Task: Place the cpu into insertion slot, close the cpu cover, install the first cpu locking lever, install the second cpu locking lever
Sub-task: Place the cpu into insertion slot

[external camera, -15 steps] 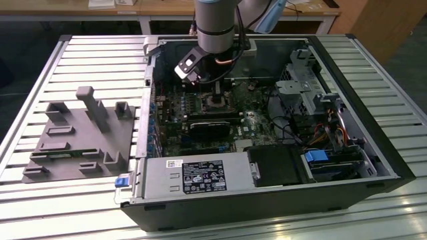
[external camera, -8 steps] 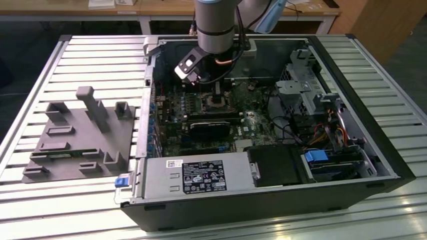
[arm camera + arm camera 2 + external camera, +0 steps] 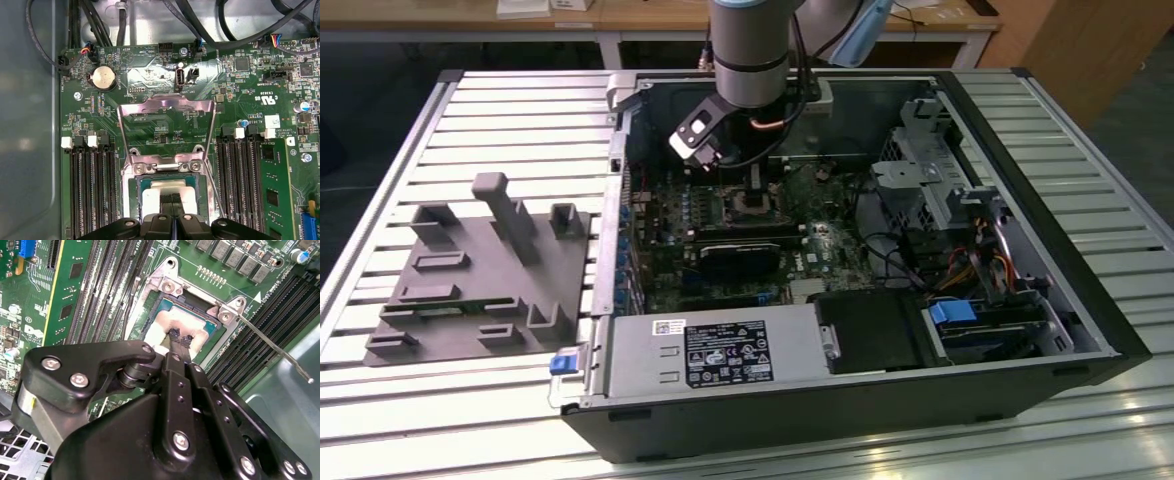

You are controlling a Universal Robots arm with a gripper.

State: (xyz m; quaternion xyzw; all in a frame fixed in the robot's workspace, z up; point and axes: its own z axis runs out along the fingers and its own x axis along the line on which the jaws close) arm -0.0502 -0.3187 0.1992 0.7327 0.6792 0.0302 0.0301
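Note:
The cpu (image 3: 170,320), a silvery-tan square chip, lies in the insertion slot (image 3: 150,315) on the green board; it also shows in the first wrist view (image 3: 167,192) inside the slot's metal rim (image 3: 131,172). My gripper (image 3: 180,340) is shut, its black fingertips together on or just above the middle of the chip's top. The fingers (image 3: 160,221) sit over the chip's middle. The cpu cover (image 3: 150,106) is swung open, away from the slot, with the board visible through its window. A thin locking lever (image 3: 272,347) sticks out free beside the slot. In the exterior view the gripper (image 3: 754,192) is low over the slot.
Long black memory slots (image 3: 90,190) flank the socket on both sides. Cables (image 3: 100,20) hang along the case wall beyond the board. A drive cage (image 3: 927,170) and a power supply (image 3: 720,350) sit in the case. A grey fixture (image 3: 487,270) stands on the table at the exterior view's left.

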